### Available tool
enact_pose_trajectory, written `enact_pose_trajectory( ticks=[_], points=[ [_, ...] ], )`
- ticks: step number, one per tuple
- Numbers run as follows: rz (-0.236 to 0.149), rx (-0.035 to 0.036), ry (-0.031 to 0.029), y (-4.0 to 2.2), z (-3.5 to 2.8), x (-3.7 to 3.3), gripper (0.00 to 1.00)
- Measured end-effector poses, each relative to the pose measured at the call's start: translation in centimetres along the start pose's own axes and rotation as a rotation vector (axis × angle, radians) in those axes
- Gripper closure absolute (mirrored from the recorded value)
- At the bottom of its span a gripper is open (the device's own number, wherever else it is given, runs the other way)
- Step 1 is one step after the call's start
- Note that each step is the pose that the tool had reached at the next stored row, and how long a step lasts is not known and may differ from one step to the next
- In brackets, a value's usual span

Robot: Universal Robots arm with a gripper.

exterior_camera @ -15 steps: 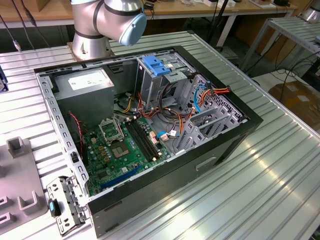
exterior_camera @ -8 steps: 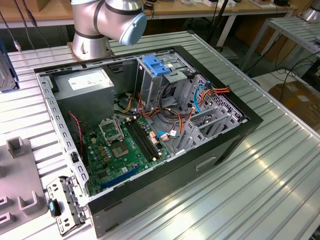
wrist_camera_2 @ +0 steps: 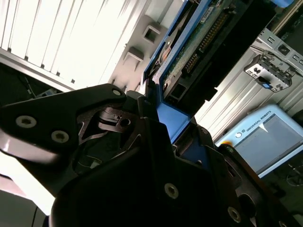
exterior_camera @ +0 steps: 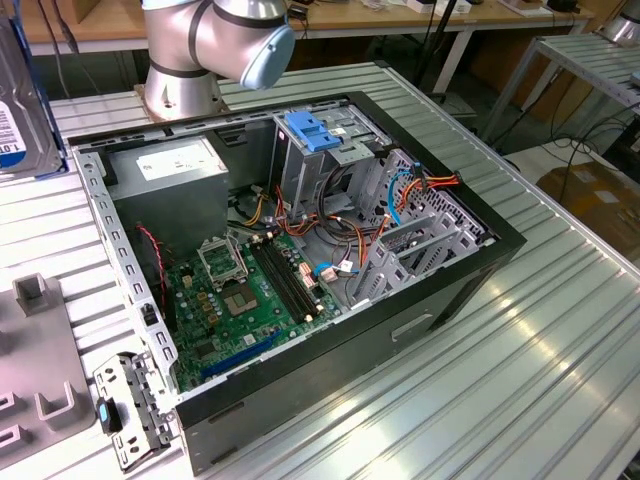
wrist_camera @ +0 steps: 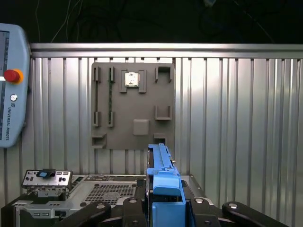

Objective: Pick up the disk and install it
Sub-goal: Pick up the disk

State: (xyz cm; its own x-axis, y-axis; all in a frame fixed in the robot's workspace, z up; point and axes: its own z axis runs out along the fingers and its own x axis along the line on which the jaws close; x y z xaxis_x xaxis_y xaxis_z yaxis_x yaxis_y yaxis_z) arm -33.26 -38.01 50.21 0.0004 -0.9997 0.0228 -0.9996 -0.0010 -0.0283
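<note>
The disk (exterior_camera: 14, 105) hangs above the table at the exterior view's far left edge, showing its dark casing, a white label and a blue side rail. In the second wrist view the disk (wrist_camera_2: 201, 45) shows its green circuit board side and blue rail, and my gripper (wrist_camera_2: 173, 118) is shut on that rail with a black finger (wrist_camera_2: 147, 101) on either side. In the first wrist view the disk (wrist_camera: 162, 172) stands edge-on, clamped in my gripper (wrist_camera: 164, 208).
An open black computer case (exterior_camera: 440, 300) lies on the ribbed metal table (exterior_camera: 540, 390), with a drive cage and blue latch (exterior_camera: 320, 135), a grey power supply (exterior_camera: 165, 165) and a motherboard (exterior_camera: 245, 290). Nearby are a grey fixture plate (wrist_camera: 132, 106), a teach pendant (wrist_camera: 12, 94) and a metal bracket (exterior_camera: 130, 410).
</note>
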Motion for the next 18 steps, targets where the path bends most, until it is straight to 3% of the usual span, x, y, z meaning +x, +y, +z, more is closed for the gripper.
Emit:
enact_pose_trajectory(
  ticks=[6, 12, 18],
  points=[
    [0.0, 0.0, 0.0, -1.93, 0.06, 0.02, 0.63],
    [0.001, 0.0, 0.0, -2.68, 0.08, 0.26, 0.63],
    [0.001, 0.0, 0.0, -3.27, 0.12, 1.13, 0.63]
  ],
)
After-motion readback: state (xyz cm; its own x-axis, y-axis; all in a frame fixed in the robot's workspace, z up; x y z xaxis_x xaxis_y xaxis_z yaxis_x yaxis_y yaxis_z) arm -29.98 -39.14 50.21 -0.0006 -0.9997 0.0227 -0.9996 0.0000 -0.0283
